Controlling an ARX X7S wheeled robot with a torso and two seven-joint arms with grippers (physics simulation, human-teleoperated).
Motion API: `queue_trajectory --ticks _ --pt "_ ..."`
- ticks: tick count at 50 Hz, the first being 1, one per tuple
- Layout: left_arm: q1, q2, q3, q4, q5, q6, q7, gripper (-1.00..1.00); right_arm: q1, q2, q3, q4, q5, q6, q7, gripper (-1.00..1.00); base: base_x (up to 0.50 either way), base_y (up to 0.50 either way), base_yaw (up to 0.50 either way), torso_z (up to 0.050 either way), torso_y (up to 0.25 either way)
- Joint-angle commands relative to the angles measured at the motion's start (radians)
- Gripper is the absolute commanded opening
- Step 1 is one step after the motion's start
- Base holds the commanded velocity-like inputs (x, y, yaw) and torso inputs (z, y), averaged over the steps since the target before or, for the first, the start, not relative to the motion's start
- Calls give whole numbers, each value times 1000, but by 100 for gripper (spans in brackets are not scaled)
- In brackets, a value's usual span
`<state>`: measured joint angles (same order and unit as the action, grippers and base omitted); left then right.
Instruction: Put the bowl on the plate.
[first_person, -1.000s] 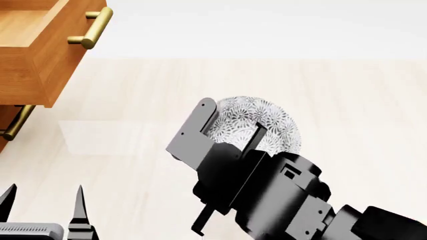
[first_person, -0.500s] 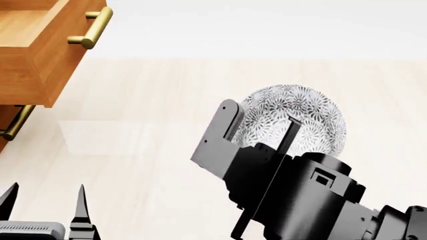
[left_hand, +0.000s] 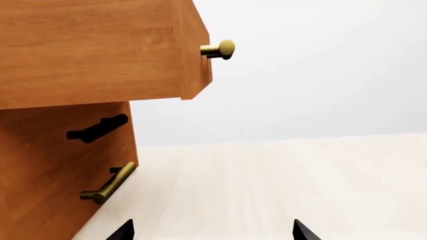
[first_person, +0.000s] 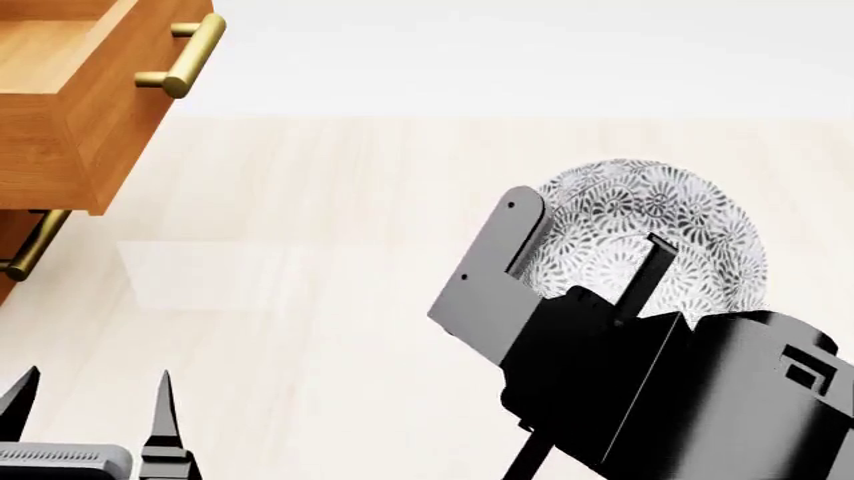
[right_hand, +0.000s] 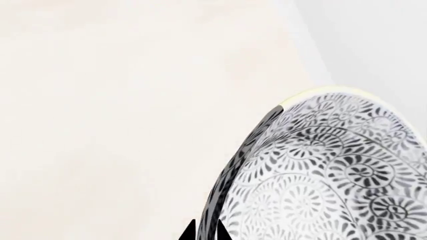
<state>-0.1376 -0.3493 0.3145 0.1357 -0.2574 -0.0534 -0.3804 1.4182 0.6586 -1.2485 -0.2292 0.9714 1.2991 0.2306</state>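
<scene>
Pale wood-grain counter (first_person: 334, 290) against a plain white wall (first_person: 534, 50); a wooden cabinet (first_person: 54, 120) with an open drawer and brass handles (first_person: 180, 58) stands at its far left corner. My left gripper (first_person: 87, 405) idles at the near edge, prongs parted. My right gripper (first_person: 574, 260) pinches the rim of the bowl (first_person: 667, 230), held tilted above the counter's right side.

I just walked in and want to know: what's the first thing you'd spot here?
The flowery grey-black bowl, pinched by its rim in the right gripper, up over the pale floor at the head view's right. Next, the wooden drawer with a brass handle standing open at the far left.
</scene>
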Motion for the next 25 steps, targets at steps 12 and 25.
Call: queue_trajectory --ticks 12,25 --pt "-7 -2 5 -9 -6 3 1 100 -90 156 145 -180 153 62 184 -100 0 0 0 0 1" --pt "-13 -2 12 -10 -7 -1 1 100 -159 246 224 -271 283 67 329 -100 0 0 0 0 0"
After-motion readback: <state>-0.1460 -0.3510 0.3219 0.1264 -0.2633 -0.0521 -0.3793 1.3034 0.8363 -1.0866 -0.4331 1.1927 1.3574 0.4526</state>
